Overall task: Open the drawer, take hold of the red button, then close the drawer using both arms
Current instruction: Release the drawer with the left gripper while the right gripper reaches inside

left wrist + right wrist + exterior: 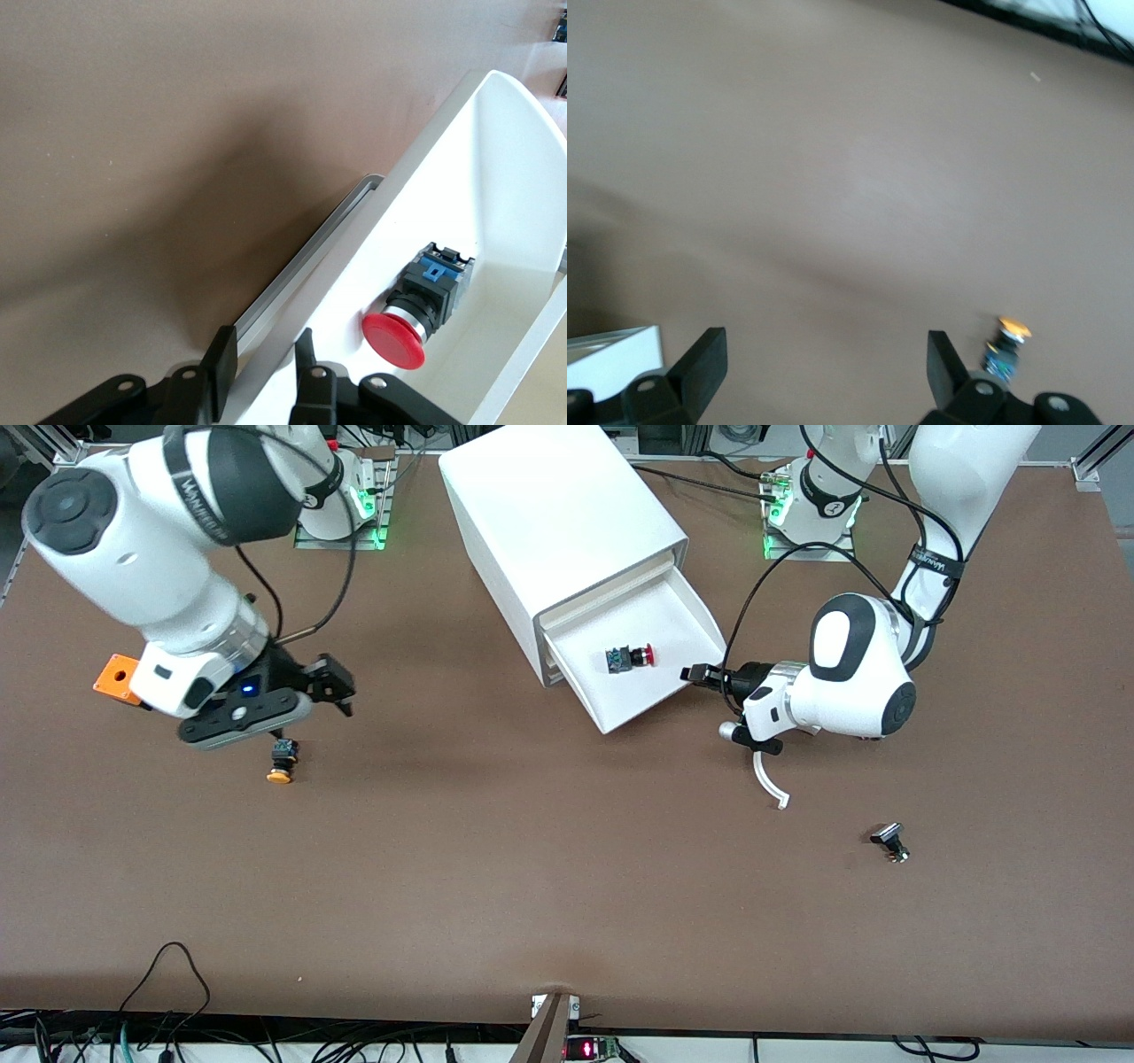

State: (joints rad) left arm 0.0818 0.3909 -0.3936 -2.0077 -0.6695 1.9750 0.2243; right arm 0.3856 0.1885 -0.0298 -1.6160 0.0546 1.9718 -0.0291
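The drawer [660, 691] stands pulled out of the white cabinet [549, 514], its top one. The red-capped button [640, 656] lies on its side on the drawer floor and shows close up in the left wrist view [396, 336]. My left gripper [693, 675] sits at the drawer's front wall [496, 177], one finger [221, 354] outside and one inside, closed on the wall [263, 352]. My right gripper [335, 691] is open and empty over the bare table, beside the orange-yellow button [282, 763], toward the right arm's end; its own view shows only table between its fingers [824, 363].
The orange-yellow button also shows in the right wrist view [1005, 343]. An orange box [117, 679] lies partly under the right arm. A small black part [889, 840] lies on the table nearer the front camera than the left arm.
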